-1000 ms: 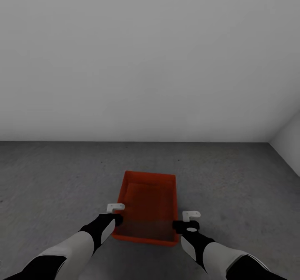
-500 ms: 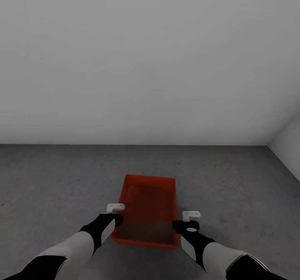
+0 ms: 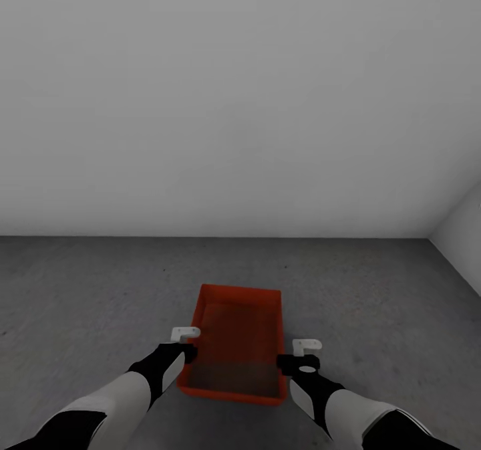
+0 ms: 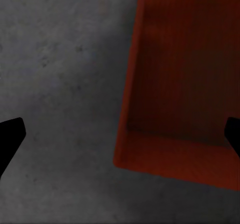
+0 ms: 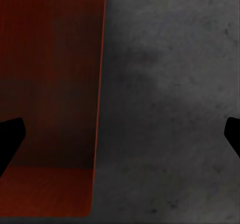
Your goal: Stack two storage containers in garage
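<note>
One orange-red storage container (image 3: 237, 343) lies lidless on the dark grey concrete floor (image 3: 80, 289) of the garage, its long side pointing away from me. My left gripper (image 3: 186, 343) hangs open at its left wall and my right gripper (image 3: 304, 355) hangs open at its right wall. In the left wrist view the container (image 4: 185, 84) and its near corner lie below the open left gripper (image 4: 120, 134). In the right wrist view the open right gripper (image 5: 120, 134) is over the container's wall (image 5: 50, 84), one finger to each side of it. Neither gripper holds anything.
A plain white wall (image 3: 234, 102) rises a short way beyond the container. A second white wall (image 3: 464, 236) meets it at the far right corner. Mottled concrete stretches to both sides of the container.
The whole head view has shifted: the wall's foot and the container sit lower in the picture, the container closer between my arms. Both grippers keep their place and stay open.
</note>
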Controlling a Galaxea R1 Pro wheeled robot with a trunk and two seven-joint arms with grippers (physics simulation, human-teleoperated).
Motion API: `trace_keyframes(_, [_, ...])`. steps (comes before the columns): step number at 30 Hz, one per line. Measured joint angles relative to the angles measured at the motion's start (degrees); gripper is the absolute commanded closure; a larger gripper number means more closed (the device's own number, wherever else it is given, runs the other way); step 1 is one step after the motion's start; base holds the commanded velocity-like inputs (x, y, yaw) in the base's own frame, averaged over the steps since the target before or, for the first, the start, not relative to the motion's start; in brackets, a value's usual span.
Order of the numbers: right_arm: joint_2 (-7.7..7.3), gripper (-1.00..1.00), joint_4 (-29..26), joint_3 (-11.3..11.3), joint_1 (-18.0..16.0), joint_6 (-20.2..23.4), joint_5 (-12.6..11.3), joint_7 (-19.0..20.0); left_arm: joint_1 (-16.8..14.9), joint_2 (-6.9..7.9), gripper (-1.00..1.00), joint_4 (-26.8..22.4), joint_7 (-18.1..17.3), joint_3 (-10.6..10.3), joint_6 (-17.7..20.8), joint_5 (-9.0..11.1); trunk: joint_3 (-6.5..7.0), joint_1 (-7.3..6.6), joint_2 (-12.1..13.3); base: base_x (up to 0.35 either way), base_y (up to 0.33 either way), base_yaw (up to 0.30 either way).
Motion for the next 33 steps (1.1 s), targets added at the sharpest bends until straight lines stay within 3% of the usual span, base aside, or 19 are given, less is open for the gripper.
trace_keyframes(17, [-0.05, -1.00, 0.5, 0.0, 0.0, 0.1, -0.1, 0.3, 0.0, 0.06, -1.00, 0.1, 0.0, 0.0, 0.1, 0.1, 0.26, 0.00, 0.0, 0.000, 0.000, -0.005])
trace_keyframes(25, [0.18, -1.00, 1.2, 0.0, 0.1, 0.4, -0.3, 0.5, 0.0, 0.15, -1.00, 6.0, 0.1, 0.0, -0.7, 0.1, 0.26, 0.00, 0.0, 0.000, 0.000, 0.000])
trace_keyframes(33, [0.19, -1.00, 1.1, 0.0, 0.0, 0.4, -0.3, 0.4, 0.0, 0.09, -1.00, 7.2, 0.1, 0.0, -0.9, 0.2, 0.26, 0.00, 0.0, 0.000, 0.000, 0.000])
